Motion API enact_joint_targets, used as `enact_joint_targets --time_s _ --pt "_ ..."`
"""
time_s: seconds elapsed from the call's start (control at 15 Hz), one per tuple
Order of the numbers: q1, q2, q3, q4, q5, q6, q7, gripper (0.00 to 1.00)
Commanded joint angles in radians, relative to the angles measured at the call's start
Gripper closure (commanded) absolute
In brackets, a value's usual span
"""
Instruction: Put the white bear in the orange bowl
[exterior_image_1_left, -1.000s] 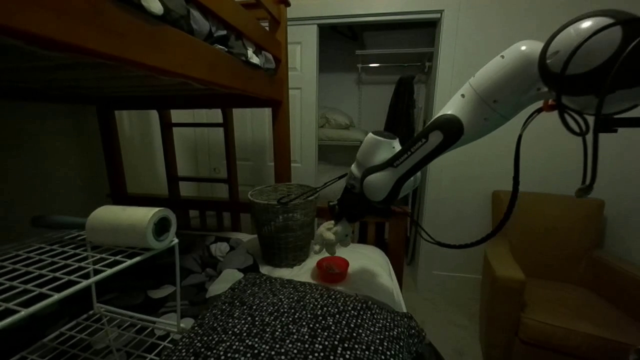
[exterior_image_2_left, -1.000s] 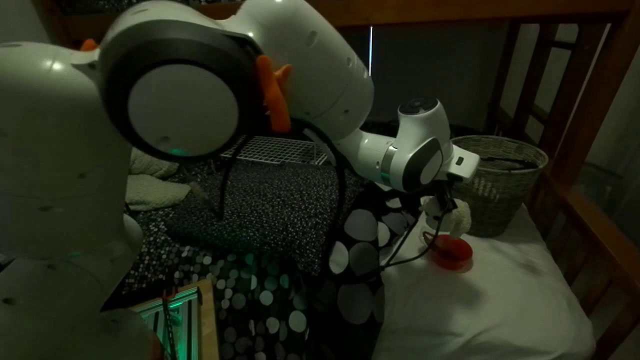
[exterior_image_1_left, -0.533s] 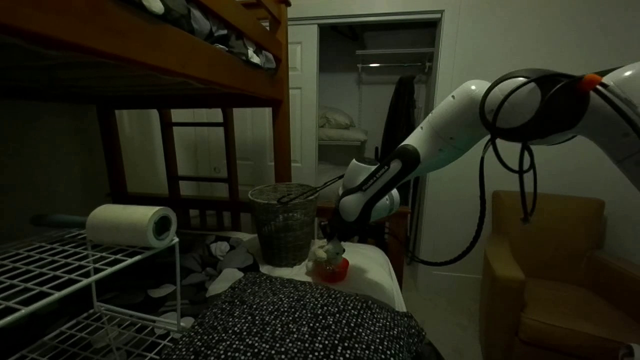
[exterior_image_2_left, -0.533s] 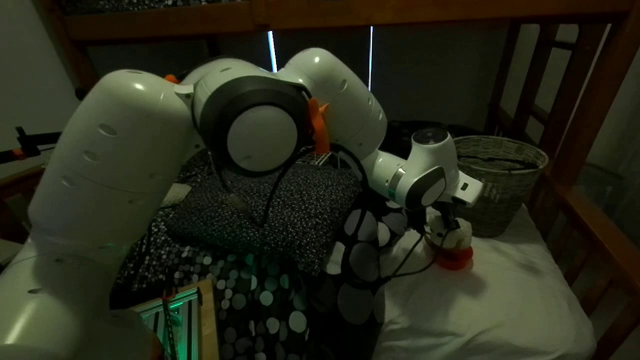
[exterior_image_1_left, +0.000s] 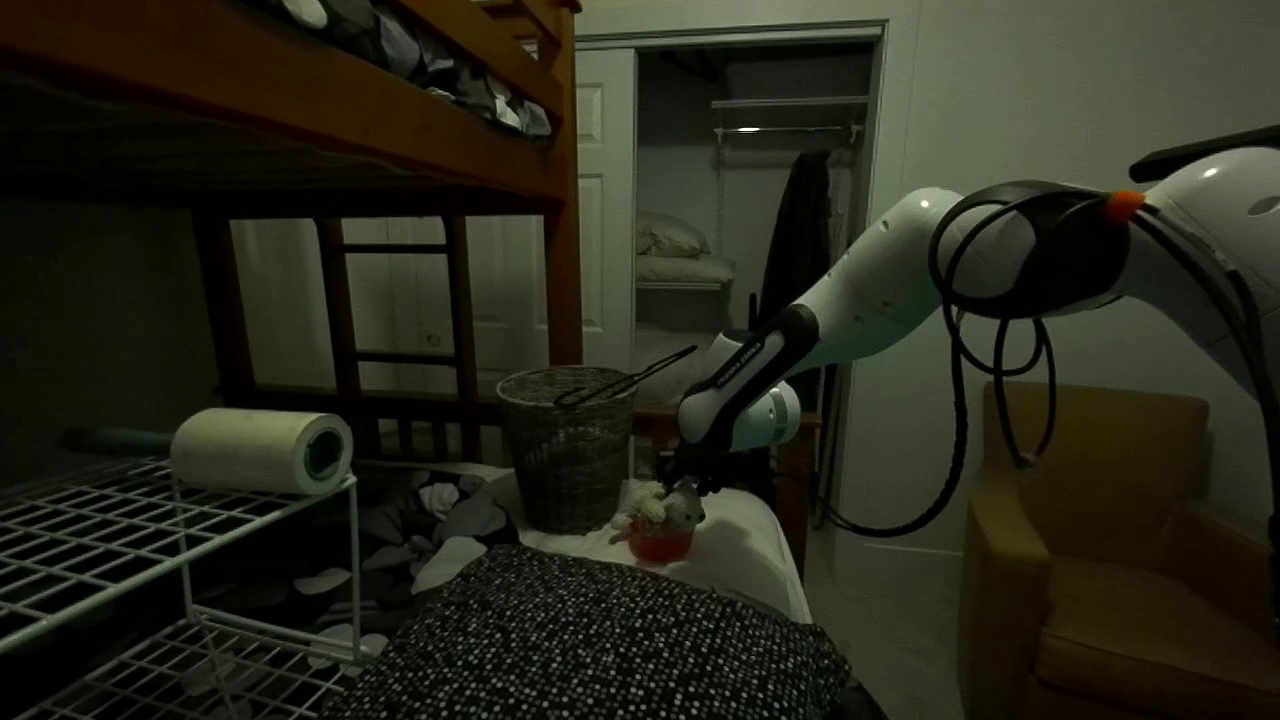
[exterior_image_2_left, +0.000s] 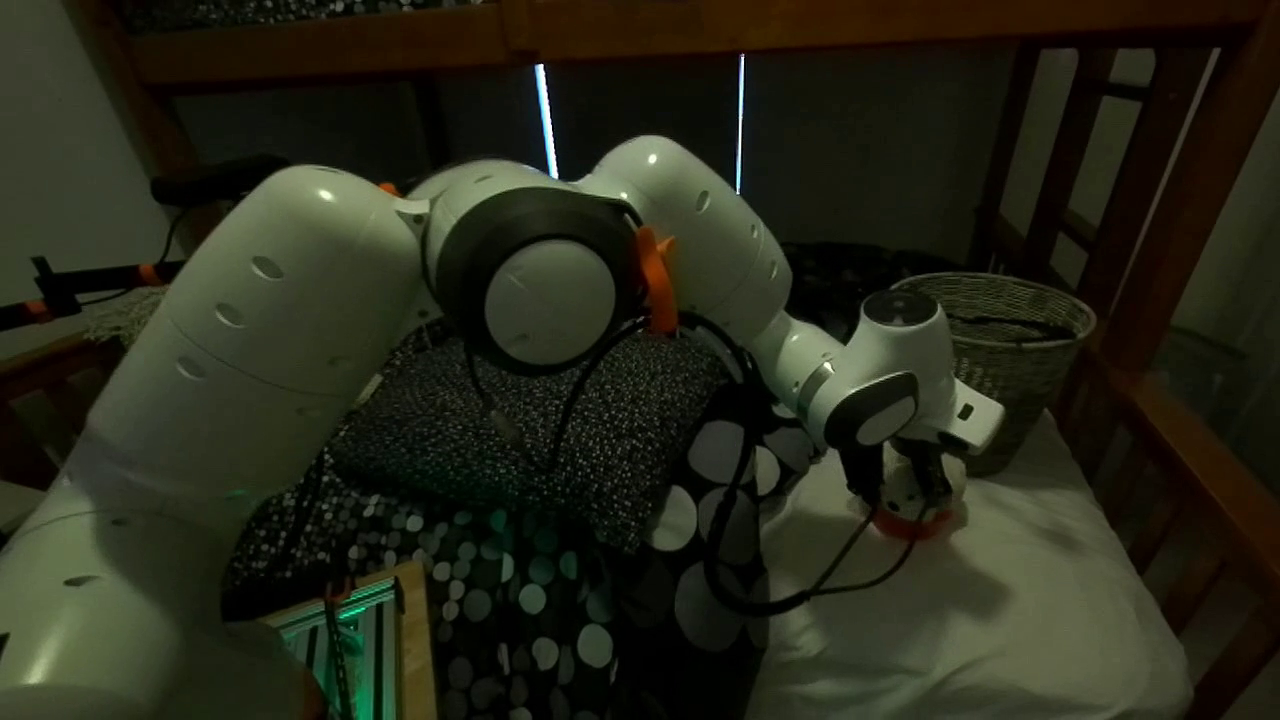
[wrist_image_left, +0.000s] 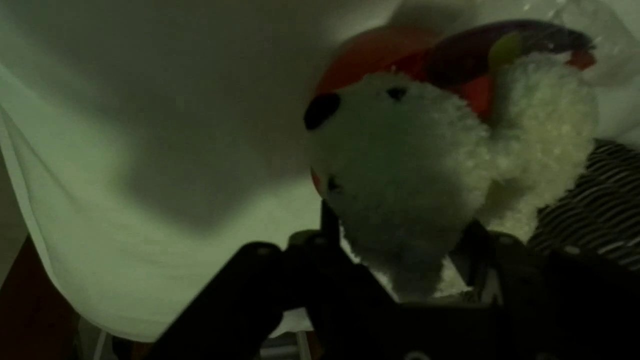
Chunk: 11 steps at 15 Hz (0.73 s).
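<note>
The white bear (exterior_image_1_left: 668, 509) sits on top of the orange bowl (exterior_image_1_left: 660, 546), its body over the rim, on the white pillow. In the wrist view the bear's head (wrist_image_left: 400, 145) faces up left with its dark nose, and the bowl's rim (wrist_image_left: 360, 57) shows behind it. My gripper (wrist_image_left: 400, 232) is open, its dark fingers spread on either side of the bear's head. In an exterior view the gripper (exterior_image_2_left: 898, 480) stands down around the bear (exterior_image_2_left: 902, 485), just above the bowl (exterior_image_2_left: 910, 525). The bowl's inside is mostly hidden by the bear.
A tall wicker bin (exterior_image_1_left: 568, 450) stands close beside the bowl. A dark purple object (wrist_image_left: 465, 52) lies in the bowl by the bear. A paper roll (exterior_image_1_left: 262, 452) lies on a white wire rack (exterior_image_1_left: 100, 560). The bed rail (exterior_image_2_left: 1200, 460) borders the pillow (exterior_image_2_left: 1000, 620).
The arm has come down and lowered the bear from above the bowl onto it. The gripper's fingers, closed on the bear before, have spread apart.
</note>
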Motion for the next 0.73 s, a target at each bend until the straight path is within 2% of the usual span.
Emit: enact_joint_targets --time_s 0.0,0.07,0.13,0.27,0.4,0.53,0.6,0.67 --pt "0.041 -0.112 0.019 -0.071 0.049 0.004 -0.07 0.14" --pt "0.058 -0.164 0.025 -0.102 0.046 -0.004 -0.079 0.05" --pt "0.062 -0.207 0.042 -0.131 0.051 -0.003 -0.096 0.01" --pt "0.093 -0.312 0.048 -0.19 0.015 -0.097 -0.143 0.0" --pt "0.083 -0.413 0.122 -0.254 0.058 -0.183 -0.225 0.0" --pt "0.085 -0.501 0.187 -0.312 0.103 -0.22 -0.309 0.0" --pt "0.109 -0.389 0.128 -0.195 0.064 -0.191 -0.234 0.0" --pt "0.112 -0.431 0.152 -0.225 0.077 -0.206 -0.259 0.0"
